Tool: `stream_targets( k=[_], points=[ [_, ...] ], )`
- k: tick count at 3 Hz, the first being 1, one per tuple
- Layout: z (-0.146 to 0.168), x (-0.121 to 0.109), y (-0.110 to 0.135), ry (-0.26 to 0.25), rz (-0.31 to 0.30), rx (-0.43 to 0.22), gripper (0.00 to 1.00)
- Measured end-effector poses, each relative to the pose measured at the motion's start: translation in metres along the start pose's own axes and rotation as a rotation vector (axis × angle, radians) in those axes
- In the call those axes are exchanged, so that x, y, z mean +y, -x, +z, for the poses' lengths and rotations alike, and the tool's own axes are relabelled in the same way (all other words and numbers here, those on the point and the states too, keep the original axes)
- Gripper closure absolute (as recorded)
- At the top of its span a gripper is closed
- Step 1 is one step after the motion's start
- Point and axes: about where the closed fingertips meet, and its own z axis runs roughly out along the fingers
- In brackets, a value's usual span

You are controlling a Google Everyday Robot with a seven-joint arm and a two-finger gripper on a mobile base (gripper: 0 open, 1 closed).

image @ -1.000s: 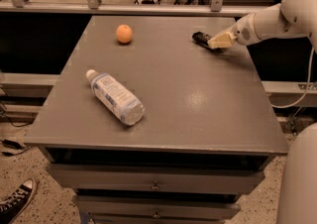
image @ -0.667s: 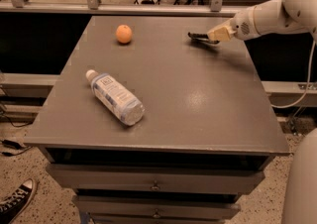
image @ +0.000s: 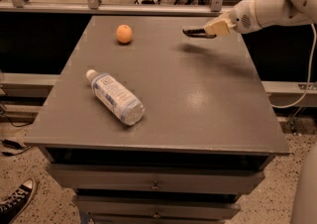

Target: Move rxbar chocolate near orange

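The orange (image: pixel 124 33) sits on the grey table (image: pixel 198 99) at the far left. My gripper (image: pixel 210 30) is at the far right, raised above the table, and is shut on the rxbar chocolate (image: pixel 194 32), a small black bar that sticks out to the left of the fingers. The bar casts a shadow on the table below it. The bar is well to the right of the orange, apart from it.
A clear plastic water bottle (image: pixel 117 98) with a white cap lies on its side at the table's left front. A railing (image: pixel 148 0) runs behind the far edge. Drawers (image: pixel 156 183) are below the front edge. A shoe (image: pixel 15 203) is on the floor at the lower left.
My gripper has lifted the rxbar chocolate off the table and carried it leftward, toward the orange. The orange and bottle have not moved.
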Motion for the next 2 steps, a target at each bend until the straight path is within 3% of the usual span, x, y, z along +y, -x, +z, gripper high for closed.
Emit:
stream_targets(
  k=[2],
  points=[
    [0.048,0.03,0.041,0.062,-0.099,-0.073,1.0]
  ],
)
